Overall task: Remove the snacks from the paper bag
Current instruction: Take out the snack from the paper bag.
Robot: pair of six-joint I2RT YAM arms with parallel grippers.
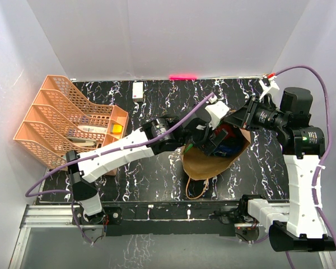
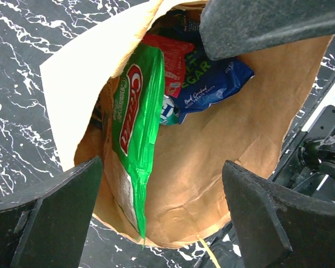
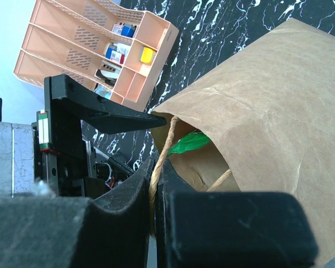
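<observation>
Evidently, the task is judged to be at an early stage. Every snack that can be seen lies inside the tall brown kraft paper bag (image 1: pixel 204 165), which is set near the middle of the black marble-patterned table (image 1: pixel 157 179). Whether it stands upright or leans cannot be told.

In the left wrist view, a glossy green chip bag with a red logo (image 2: pixel 137 139) is propped against one wall of the paper bag, close to the mouth. A dark blue packet (image 2: pixel 212 84) and a red packet (image 2: pixel 170 56) are lodged deeper in. A small teal-white pouch (image 2: pixel 167 110) is wedged between them and is only partly shown. All of these are left to be lifted out, and the green chip bag is judged the easiest to reach first.

The left arm is stretched diagonally from its base toward the bag's mouth. The left gripper (image 2: pixel 162 167) is aimed straight into the opening, with its jaws spread wide and nothing caught between them.

The right arm is bent in from the right side. The right gripper (image 3: pixel 156 167) is pressed together on the twisted paper handle (image 3: pixel 164 142) at the rim, and the mouth appears to be held open by it.
</observation>
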